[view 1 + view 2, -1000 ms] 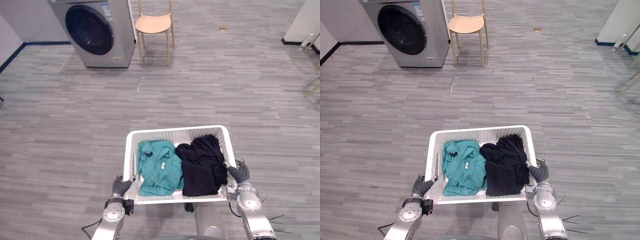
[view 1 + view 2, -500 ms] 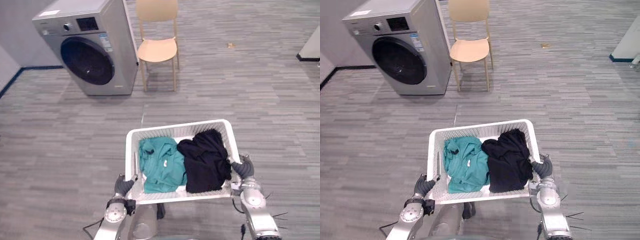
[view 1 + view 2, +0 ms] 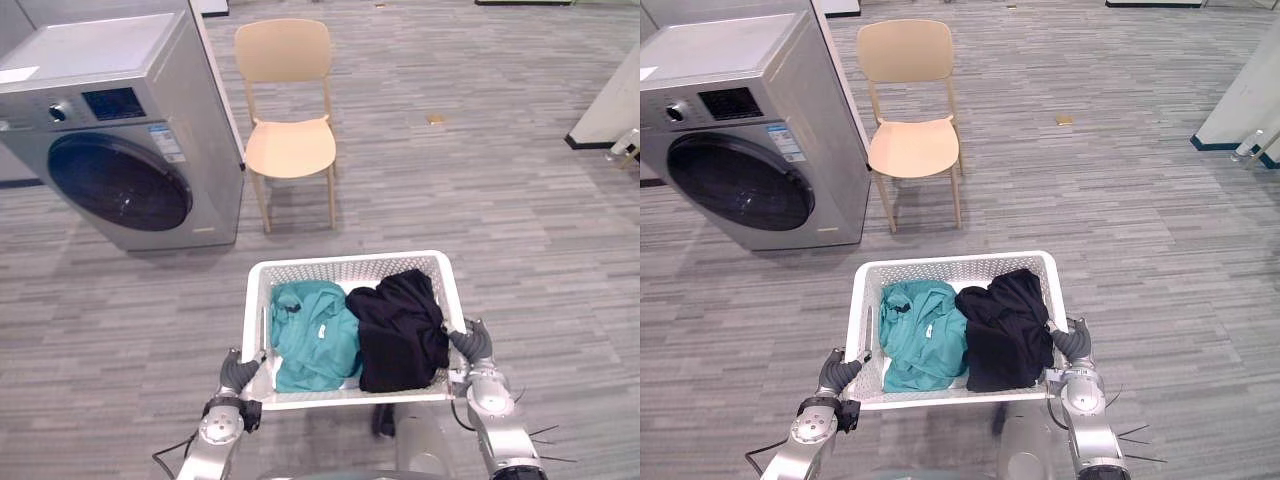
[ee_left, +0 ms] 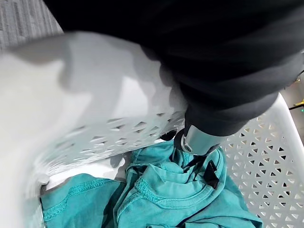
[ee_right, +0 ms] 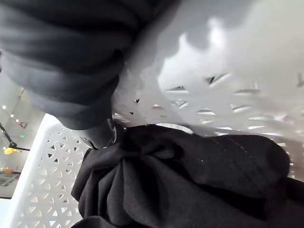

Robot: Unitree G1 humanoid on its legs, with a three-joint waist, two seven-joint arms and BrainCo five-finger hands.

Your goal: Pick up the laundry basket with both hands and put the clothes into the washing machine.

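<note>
A white laundry basket point(image 3: 345, 262) hangs level in front of me, above the floor. Inside lie a teal garment point(image 3: 312, 335) on the left and a black garment point(image 3: 400, 325) on the right. My left hand point(image 3: 238, 373) grips the basket's left rim, its thumb point(image 4: 202, 137) hooked over the edge above the teal cloth point(image 4: 180, 194). On the right rim sits my right hand point(image 3: 470, 345), thumb point(image 5: 95, 130) curled inside beside the black cloth point(image 5: 190, 175). The grey washing machine point(image 3: 120, 150) stands ahead to the left, its round dark door point(image 3: 118, 183) shut.
A light wooden chair point(image 3: 290, 140) stands just right of the machine, directly beyond the basket. A white wall base point(image 3: 610, 100) and a small bottle point(image 3: 1245, 147) are at the far right. A small tan scrap point(image 3: 435, 119) lies on the grey plank floor.
The camera has advanced: the washing machine and chair now look larger and closer, further down the view. The basket stays held in both hands with the clothes unmoved.
</note>
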